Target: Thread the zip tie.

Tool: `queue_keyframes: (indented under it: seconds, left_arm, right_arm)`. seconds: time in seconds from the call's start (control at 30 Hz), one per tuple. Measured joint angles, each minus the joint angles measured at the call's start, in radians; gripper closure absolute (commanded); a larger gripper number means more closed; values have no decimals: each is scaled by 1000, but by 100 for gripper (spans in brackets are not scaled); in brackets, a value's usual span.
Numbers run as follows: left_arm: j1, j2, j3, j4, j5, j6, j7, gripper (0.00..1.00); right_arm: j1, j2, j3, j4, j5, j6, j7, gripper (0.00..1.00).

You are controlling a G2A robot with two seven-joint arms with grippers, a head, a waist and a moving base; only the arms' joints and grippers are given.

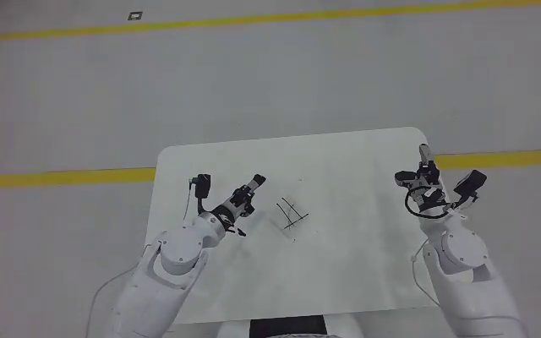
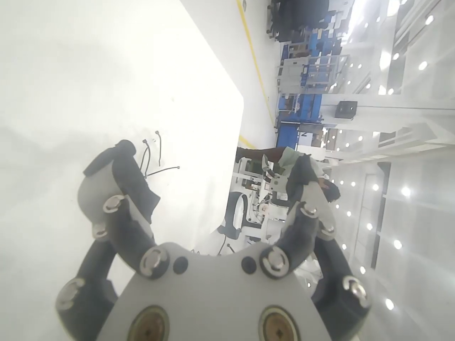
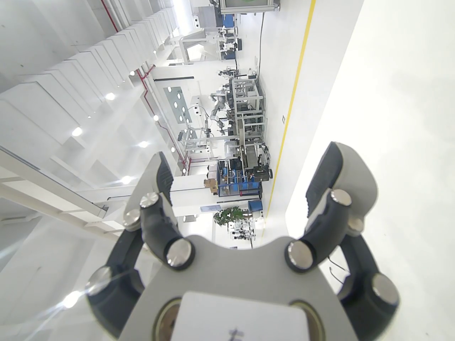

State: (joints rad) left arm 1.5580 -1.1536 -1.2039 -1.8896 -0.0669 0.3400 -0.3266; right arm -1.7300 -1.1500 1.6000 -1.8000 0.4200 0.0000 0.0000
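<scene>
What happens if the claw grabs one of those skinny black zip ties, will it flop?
Probably a bit floppy: the zip ties are thin strips and some look curved, so an end would likely droop. They seem very light, being so slender. Lying flat on the smooth table, they may slide rather than roll when pushed.

**White, Black and Yellow**

The thin black plastic zip ties (image 1: 291, 215) contrast with a plain white rounded tabletop (image 1: 355, 169). The left claw (image 2: 211, 156) and right claw (image 3: 247, 154) are light grey metal with black pads. Yellow stripes (image 1: 254, 19) cross the pale grey floor (image 1: 254, 84).
</scene>
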Motion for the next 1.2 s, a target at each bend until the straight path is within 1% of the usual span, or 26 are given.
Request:
queue_keyframes:
  seconds: [0.17, 0.27, 0.4, 0.5, 0.63, 0.7, 0.73, 1.1, 1.2]
  left_arm:
    - [0, 0, 0, 0, 0, 0, 0, 0]
    - [-13, -2, 25, 15, 6, 0, -11, 0]
    - [-60, -7, 78, 55, -1, 0, -63, 0]
    - [-97, -13, 119, 88, -3, 0, -78, 0]
    - [-142, -21, 165, 138, -17, 0, -88, 0]
    - [-162, -25, 188, 163, -13, 0, -82, 0]
    - [-168, -26, 194, 167, -5, 0, -76, 0]
    - [-170, -26, 198, 166, 5, -1, -69, 0]
    - [-159, -33, 243, 145, 57, -3, -2, 0]
  right_arm:
    - [0, 0, 0, 0, 0, 0, 0, 0]
    - [0, 0, 0, 0, 0, 0, 0, 0]
    - [0, 0, 0, 0, 0, 0, 0, 0]
    - [0, 0, 0, 0, 0, 0, 0, 0]
    - [0, 0, 0, 0, 0, 0, 0, 0]
    - [0, 0, 0, 0, 0, 0, 0, 0]
    - [0, 0, 0, 0, 0, 0, 0, 0]
    - [0, 0, 0, 0, 0, 0, 0, 0]
    - [0, 0, 0, 0, 0, 0, 0, 0]
